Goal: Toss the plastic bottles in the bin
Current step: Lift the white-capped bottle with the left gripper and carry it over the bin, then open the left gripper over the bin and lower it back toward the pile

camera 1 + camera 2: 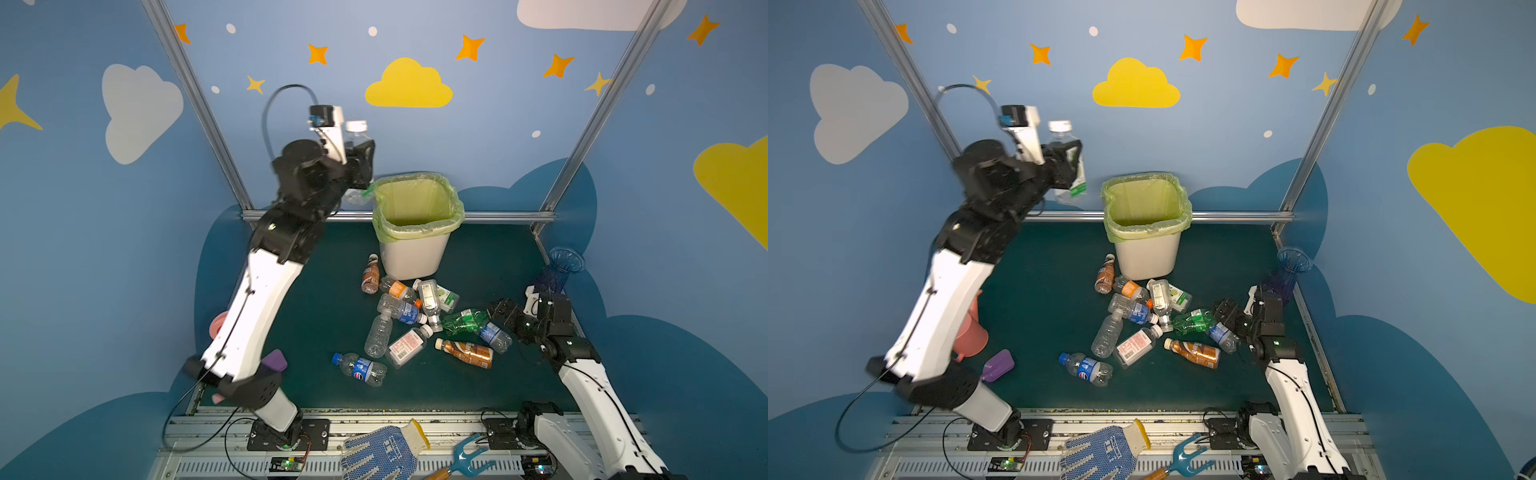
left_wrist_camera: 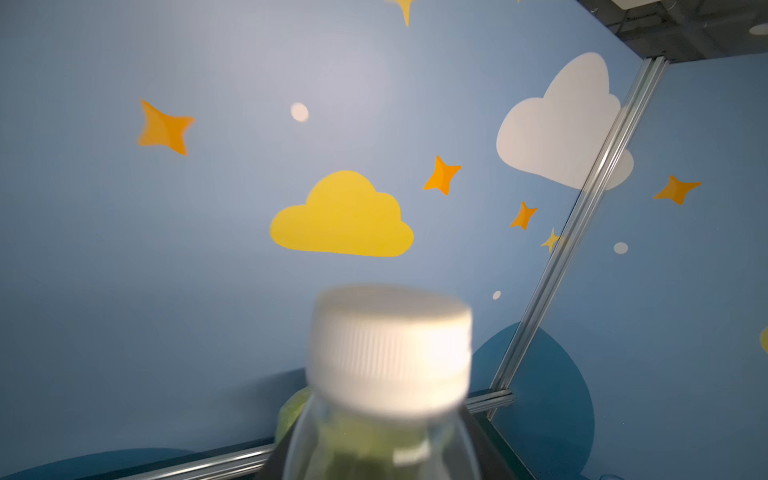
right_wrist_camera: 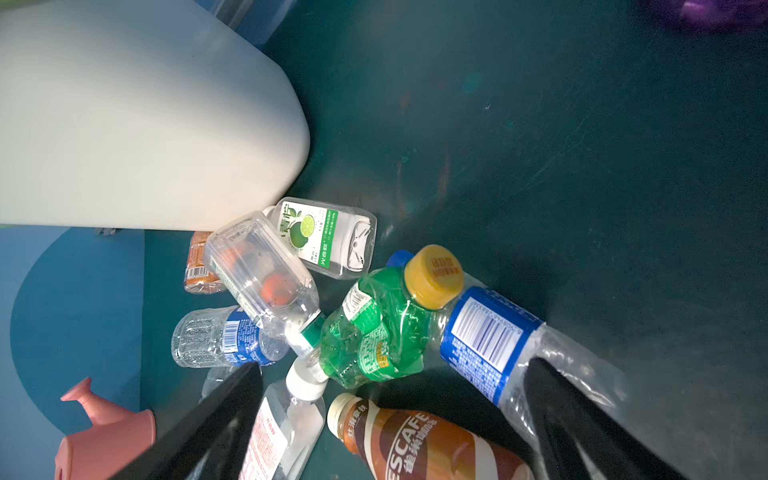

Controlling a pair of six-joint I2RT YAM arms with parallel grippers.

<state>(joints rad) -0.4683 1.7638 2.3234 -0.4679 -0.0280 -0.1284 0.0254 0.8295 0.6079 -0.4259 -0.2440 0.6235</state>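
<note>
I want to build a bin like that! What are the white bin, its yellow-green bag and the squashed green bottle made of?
The white bin: probably hard plastic, smooth and matte, looks moulded in one piece. The yellow-green bag: thin plastic film, see-through and wrinkled where it folds over the rim. The green bottle: thin tinted plastic, glossy, see-through, with dents and crumple lines.
</note>
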